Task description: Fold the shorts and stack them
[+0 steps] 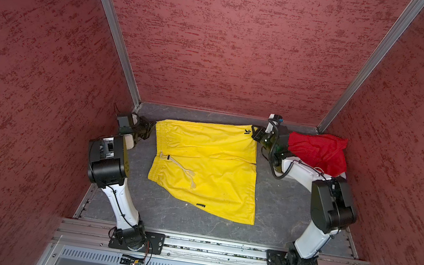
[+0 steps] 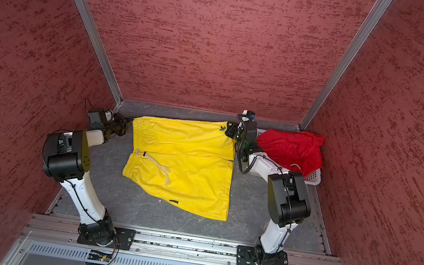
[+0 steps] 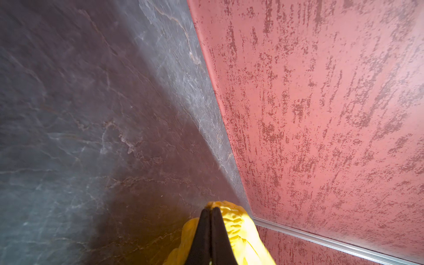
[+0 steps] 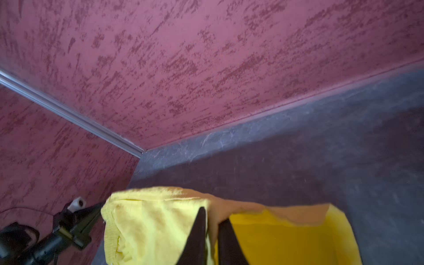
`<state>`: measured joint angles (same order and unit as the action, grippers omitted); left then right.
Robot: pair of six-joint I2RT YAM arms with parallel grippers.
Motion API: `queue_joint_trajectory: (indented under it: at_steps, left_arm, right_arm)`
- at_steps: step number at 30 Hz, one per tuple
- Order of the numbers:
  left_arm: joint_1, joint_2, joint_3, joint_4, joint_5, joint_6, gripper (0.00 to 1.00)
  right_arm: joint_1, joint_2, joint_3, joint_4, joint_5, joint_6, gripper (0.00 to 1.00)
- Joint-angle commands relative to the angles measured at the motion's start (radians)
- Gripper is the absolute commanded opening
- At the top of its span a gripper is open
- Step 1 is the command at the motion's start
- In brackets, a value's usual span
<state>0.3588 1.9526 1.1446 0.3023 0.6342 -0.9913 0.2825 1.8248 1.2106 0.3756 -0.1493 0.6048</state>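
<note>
Tabletop cell seen from above. The yellow shorts (image 1: pixel 206 166) are spread out over the centre of the grey table (image 1: pixel 279 204) with their far edge raised off it, waistband toward the left arm, leg hems toward the right arm, and the pale drawstring (image 1: pixel 188 173) trails loose across the front.

The left gripper (image 1: pixel 151 127) sits at the far waistband corner. In the left wrist view its 2 fingers (image 3: pixel 207 229) are pressed together with gathered yellow cloth pinched between them.

The right gripper (image 1: pixel 254 133) sits at the far hem corner, beside the black mark. In the right wrist view its jaws stand slightly parted, with the hem lying in the gap — whether the cloth is gripped cannot be told.

The red shorts (image 1: pixel 318 152) lie crumpled in the white basket (image 2: pixel 311 178) at the far right corner, behind the right arm and well apart from the yellow pair.
</note>
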Motion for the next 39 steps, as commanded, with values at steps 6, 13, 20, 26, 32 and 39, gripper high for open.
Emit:
queue_joint_trajectory:
  at_steps: [6,13,20,26,32,39]
  left_arm:
    - [0.002,0.069,0.09,-0.011,0.003,0.001,0.65]
    - [0.017,0.04,0.118,-0.026,-0.05,-0.012,0.77]
    - [-0.037,-0.11,0.043,-0.146,-0.07,0.048,0.66]
    - [-0.084,-0.405,-0.194,-0.357,-0.214,0.078,0.63]
    - [-0.204,-0.73,-0.31,-0.688,-0.431,0.219,0.48]
    - [-0.287,-0.996,-0.472,-0.985,-0.543,0.263,0.68]
  right_arm:
    - [-0.06,0.451,0.673,-0.473,0.041,-0.147,0.49]
    - [-0.055,0.423,0.694,-0.501,0.04,-0.163,0.49]
    - [0.032,0.166,0.399,-0.528,0.102,-0.232,0.49]
    - [0.225,-0.125,0.061,-0.628,0.301,-0.245,0.55]
    - [0.451,-0.356,-0.196,-0.786,0.394,-0.222,0.55]
    - [0.746,-0.509,-0.363,-1.001,0.469,-0.064,0.62]
